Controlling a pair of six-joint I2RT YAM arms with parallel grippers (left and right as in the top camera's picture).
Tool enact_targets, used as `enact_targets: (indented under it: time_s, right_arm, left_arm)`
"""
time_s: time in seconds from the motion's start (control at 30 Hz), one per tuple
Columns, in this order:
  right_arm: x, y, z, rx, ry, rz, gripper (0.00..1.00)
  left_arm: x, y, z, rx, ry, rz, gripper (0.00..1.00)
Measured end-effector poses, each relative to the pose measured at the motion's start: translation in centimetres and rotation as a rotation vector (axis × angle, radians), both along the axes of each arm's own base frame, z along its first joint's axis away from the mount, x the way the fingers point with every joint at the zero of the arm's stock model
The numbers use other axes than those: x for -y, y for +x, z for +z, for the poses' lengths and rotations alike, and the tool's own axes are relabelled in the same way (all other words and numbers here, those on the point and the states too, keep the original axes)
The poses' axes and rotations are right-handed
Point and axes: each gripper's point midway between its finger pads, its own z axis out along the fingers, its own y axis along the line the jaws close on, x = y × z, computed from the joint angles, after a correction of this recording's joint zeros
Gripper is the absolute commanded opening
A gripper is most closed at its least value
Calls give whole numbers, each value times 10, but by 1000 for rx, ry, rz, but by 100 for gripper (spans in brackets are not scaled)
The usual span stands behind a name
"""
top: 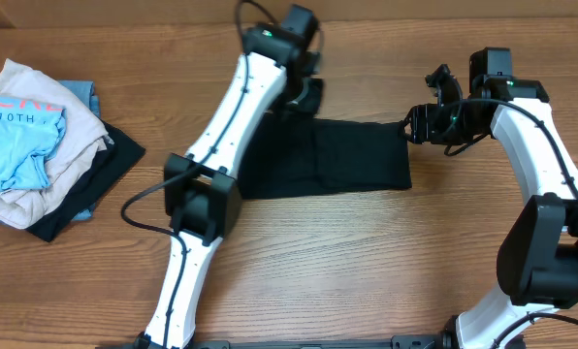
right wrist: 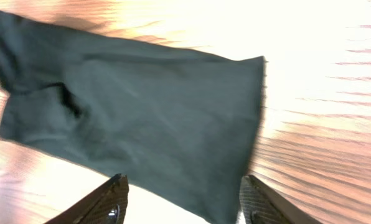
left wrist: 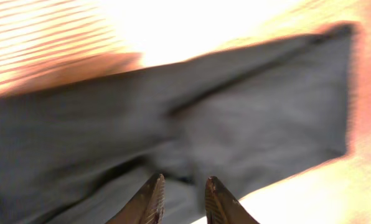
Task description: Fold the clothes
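The clothes (top: pixel 337 155), a plain black T-shirt, lie on the wooden table folded into a long flat rectangle. My left gripper (top: pixel 304 97) hovers over the middle of the shirt's far edge. In the left wrist view its fingertips (left wrist: pixel 154 190) stand a small gap apart above the black fabric (left wrist: pixel 235 118), with nothing pinched between them, so the left gripper (left wrist: pixel 184 186) is open. My right gripper (top: pixel 412 124) is at the shirt's right edge. In the right wrist view the right gripper (right wrist: pixel 182 186) is wide open over the cloth's edge (right wrist: pixel 142 106), holding nothing.
A pile of other garments sits at the table's left edge: a light blue shirt (top: pixel 17 136) on a cream one (top: pixel 76 121), over a dark piece (top: pixel 95 189). Bare wood table (top: pixel 367 262) lies in front of the shirt.
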Motion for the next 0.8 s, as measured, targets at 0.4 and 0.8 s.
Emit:
enact_targets:
  time_s: [0.4, 0.8]
  right_arm:
    - [22, 3, -45, 47, -143, -17, 45]
    - [8, -11, -90, 84, -54, -34, 46]
  left_arm:
    - [-65, 7, -17, -81, 90, 141, 59]
    - [-65, 4, -18, -90, 94, 140, 64]
